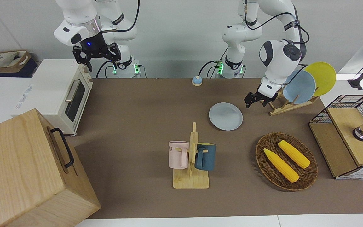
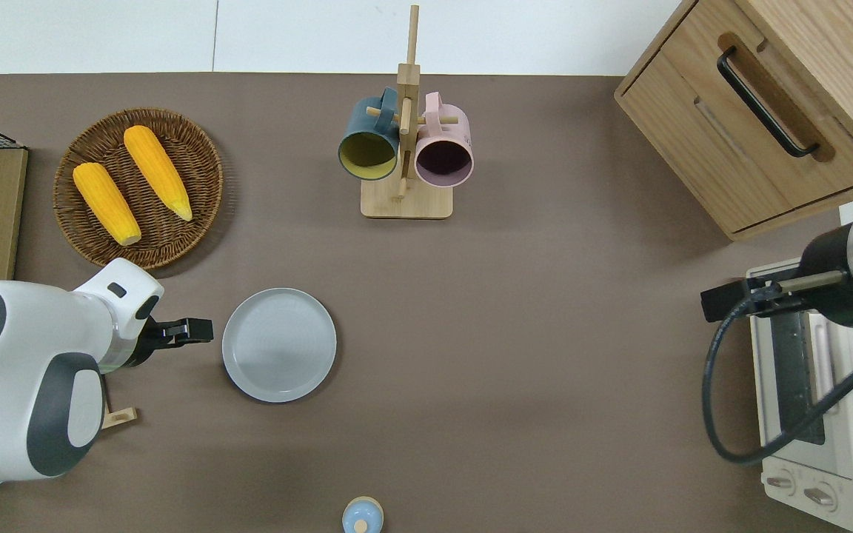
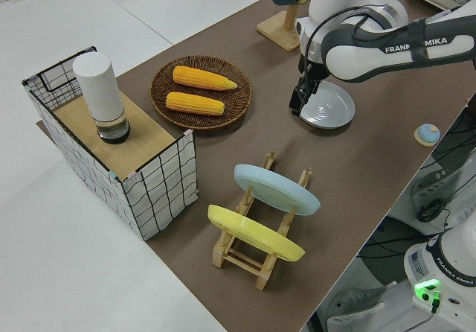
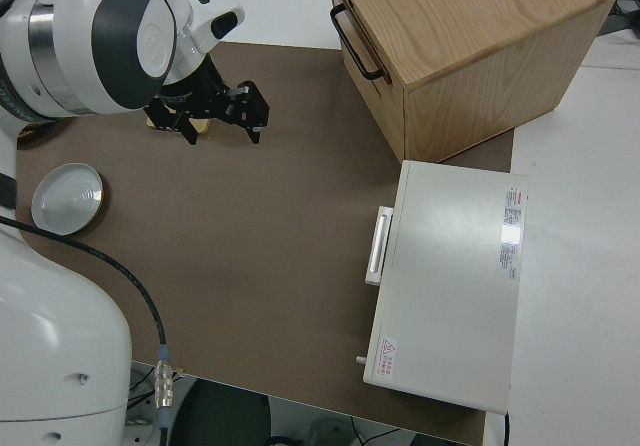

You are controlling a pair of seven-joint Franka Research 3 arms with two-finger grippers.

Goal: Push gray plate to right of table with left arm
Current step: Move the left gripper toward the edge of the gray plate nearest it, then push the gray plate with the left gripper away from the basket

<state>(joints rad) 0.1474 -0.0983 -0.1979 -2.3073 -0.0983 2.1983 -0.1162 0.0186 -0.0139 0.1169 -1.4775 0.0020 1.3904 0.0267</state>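
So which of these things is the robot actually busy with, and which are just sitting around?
In the job:
- gray plate
- left gripper, beside the plate's rim at the left arm's end
- table

Just lying about:
- basket holding two corn cobs
- mug rack
- sky-blue plate and yellow plate in a stand
- toaster oven
- wooden cabinet
- right arm, parked
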